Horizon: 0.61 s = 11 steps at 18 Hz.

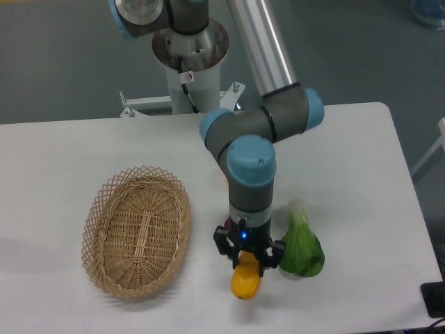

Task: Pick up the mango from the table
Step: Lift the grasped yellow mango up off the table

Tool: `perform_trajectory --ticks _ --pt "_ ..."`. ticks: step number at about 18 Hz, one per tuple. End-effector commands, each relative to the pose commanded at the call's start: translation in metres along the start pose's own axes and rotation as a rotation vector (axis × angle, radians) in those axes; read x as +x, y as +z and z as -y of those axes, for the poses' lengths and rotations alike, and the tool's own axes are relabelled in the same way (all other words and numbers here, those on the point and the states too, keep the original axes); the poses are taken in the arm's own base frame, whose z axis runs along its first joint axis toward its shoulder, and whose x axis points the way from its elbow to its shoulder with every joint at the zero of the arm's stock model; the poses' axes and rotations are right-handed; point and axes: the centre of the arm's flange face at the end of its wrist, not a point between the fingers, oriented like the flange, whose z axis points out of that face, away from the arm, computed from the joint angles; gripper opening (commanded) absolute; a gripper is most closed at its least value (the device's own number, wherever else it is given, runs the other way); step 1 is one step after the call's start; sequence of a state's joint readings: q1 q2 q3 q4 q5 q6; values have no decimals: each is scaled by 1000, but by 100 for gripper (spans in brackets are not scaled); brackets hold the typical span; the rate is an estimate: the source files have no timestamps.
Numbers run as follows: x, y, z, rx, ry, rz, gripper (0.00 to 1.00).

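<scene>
The mango point(245, 282) is a yellow-orange oval fruit at the front middle of the white table point(62, 153). My gripper point(248, 264) points down at a slight tilt and is shut on the mango's upper end, with a black finger on each side. The fruit's lower end pokes out below the fingers and looks raised a little off the tabletop. The arm's blue-capped wrist stands directly above and hides the top of the fruit.
A green leafy vegetable with a white stem point(301, 245) lies just right of the gripper, nearly touching it. An oval wicker basket point(138, 231) sits to the left. The robot's pedestal point(189, 66) stands behind the table's far edge.
</scene>
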State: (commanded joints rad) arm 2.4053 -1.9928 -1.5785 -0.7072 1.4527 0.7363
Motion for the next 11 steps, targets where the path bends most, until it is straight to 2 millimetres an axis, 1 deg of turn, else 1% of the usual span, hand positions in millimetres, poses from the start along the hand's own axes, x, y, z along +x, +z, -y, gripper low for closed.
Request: perform_trajectory --ticks 3,5,6,7,9,11 --pt "-9 -38 2 37 -7 43 52" --pt "-21 -56 -8 39 -4 59 52" --pt "-18 -62 -9 45 34 59 52" --pt "-16 -61 -13 36 64 51 52" --pt "-16 -82 -20 18 91 46 52" --pt "-22 -87 -29 -16 142 20 52"
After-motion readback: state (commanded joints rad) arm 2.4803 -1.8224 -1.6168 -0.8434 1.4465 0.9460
